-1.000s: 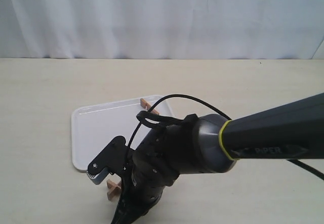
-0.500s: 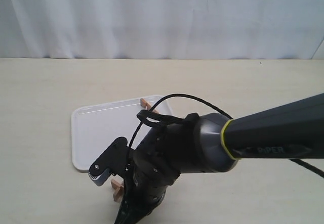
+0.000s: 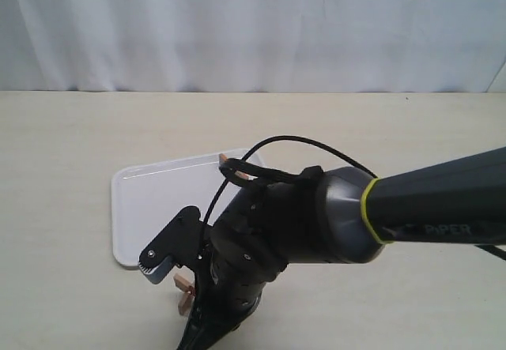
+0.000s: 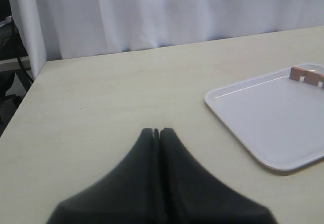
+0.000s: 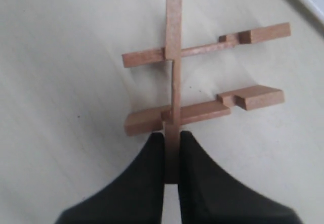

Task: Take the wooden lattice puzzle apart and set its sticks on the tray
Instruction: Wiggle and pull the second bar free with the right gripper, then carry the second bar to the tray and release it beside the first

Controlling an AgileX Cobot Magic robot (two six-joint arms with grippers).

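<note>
Pale table [image 3: 71, 137] with a white tray [image 3: 158, 200].

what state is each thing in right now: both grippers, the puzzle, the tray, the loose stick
light-brown wooden lattice puzzle: partly apart, three notched sticks interlocked
white rectangular plastic tray: lying flat, holding one stick
loose light-brown wooden stick: lying on the tray near a corner
right gripper: shut on one stick of the puzzle
left gripper: shut, empty

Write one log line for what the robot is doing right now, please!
right fingers: shut on puzzle stick | puzzle: three sticks joined, off tray | tray: loose stick near corner | left fingers: shut, empty
</note>
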